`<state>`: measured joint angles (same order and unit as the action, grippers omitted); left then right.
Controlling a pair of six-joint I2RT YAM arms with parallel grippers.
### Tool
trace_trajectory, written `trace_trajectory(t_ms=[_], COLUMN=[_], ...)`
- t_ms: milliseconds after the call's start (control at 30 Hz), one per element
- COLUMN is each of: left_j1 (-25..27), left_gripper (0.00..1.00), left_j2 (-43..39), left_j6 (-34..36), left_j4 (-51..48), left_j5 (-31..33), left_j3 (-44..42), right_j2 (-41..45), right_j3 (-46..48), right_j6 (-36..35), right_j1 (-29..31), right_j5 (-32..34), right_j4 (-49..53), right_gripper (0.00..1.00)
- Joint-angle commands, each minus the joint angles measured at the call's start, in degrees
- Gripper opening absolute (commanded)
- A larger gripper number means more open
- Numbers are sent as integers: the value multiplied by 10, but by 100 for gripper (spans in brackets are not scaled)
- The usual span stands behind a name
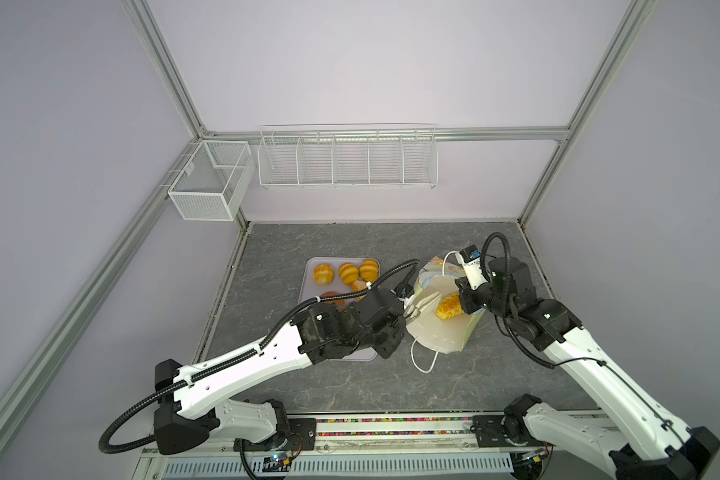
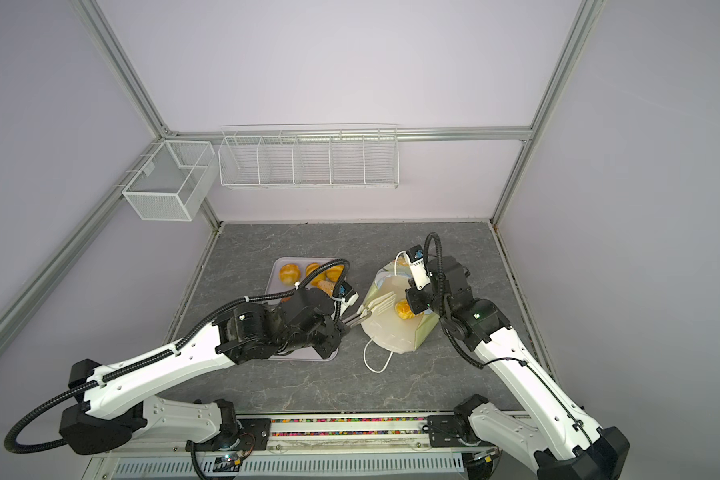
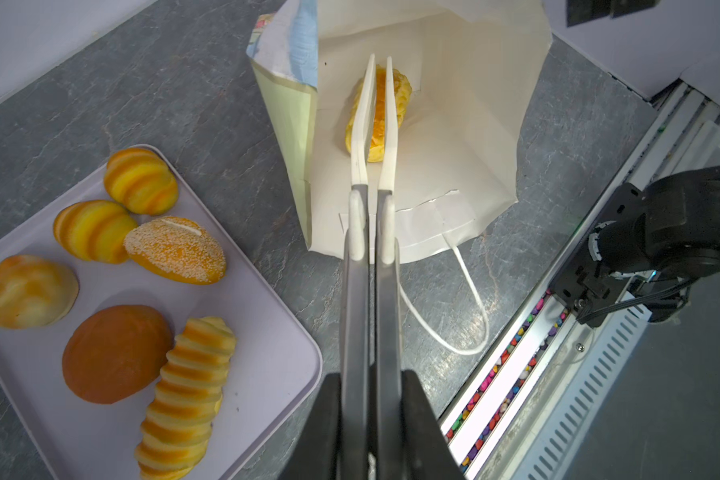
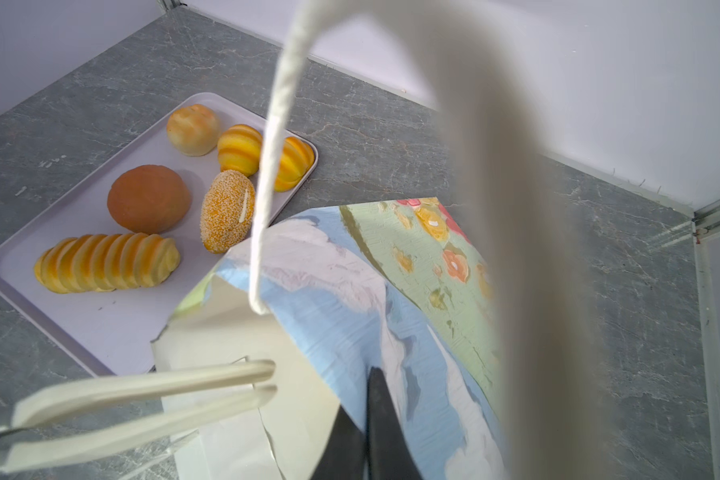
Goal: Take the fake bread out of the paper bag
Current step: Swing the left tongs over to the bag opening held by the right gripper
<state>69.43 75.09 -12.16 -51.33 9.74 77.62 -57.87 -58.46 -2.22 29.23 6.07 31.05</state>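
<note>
The paper bag [image 1: 433, 338] [image 2: 391, 334] [image 3: 454, 145] [image 4: 350, 291] lies tilted with its white mouth open. One long ridged yellow-orange fake bread [image 1: 449, 307] [image 2: 404, 311] [image 3: 403, 95] is inside it. My left gripper [image 3: 371, 415] [image 1: 398, 322] is shut on grey tongs [image 3: 355, 291] [image 1: 422, 305] [image 2: 375, 305]. Their white tips reach into the bag's mouth, nearly together, in line with the loaf. My right gripper [image 4: 366, 419] [image 1: 463, 291] is shut on the bag's printed wall, holding the mouth up. Several more breads lie on a pale tray [image 3: 267, 332] [image 4: 100, 332] [image 1: 308, 286].
On the tray are a brown round bun [image 3: 115, 353], a speckled oval [image 3: 175, 249], a long loaf [image 3: 188, 395] and ridged buns [image 3: 140, 180]. A cord handle [image 1: 422, 361] trails on the table. Wire baskets [image 1: 346, 160] hang on the back wall. A rail [image 3: 508, 374] runs along the front edge.
</note>
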Motion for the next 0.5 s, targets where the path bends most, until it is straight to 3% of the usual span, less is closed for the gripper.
trace_trajectory(t_ms=[0, 267, 467], left_j1=[1, 25, 60], left_gripper=[0, 0, 6], left_j2=[21, 36, 122], left_j6=[57, 103, 185], left_j4=[-4, -8, -45], left_j5=[-18, 21, 71], left_j3=[34, 34, 84], right_j2=[3, -4, -11], right_j3=[10, 11, 14], right_j6=[-13, -12, -11], right_j1=[-1, 0, 0], right_j5=[-21, -23, -41], right_j4=[-14, -16, -20], right_gripper=[7, 6, 7])
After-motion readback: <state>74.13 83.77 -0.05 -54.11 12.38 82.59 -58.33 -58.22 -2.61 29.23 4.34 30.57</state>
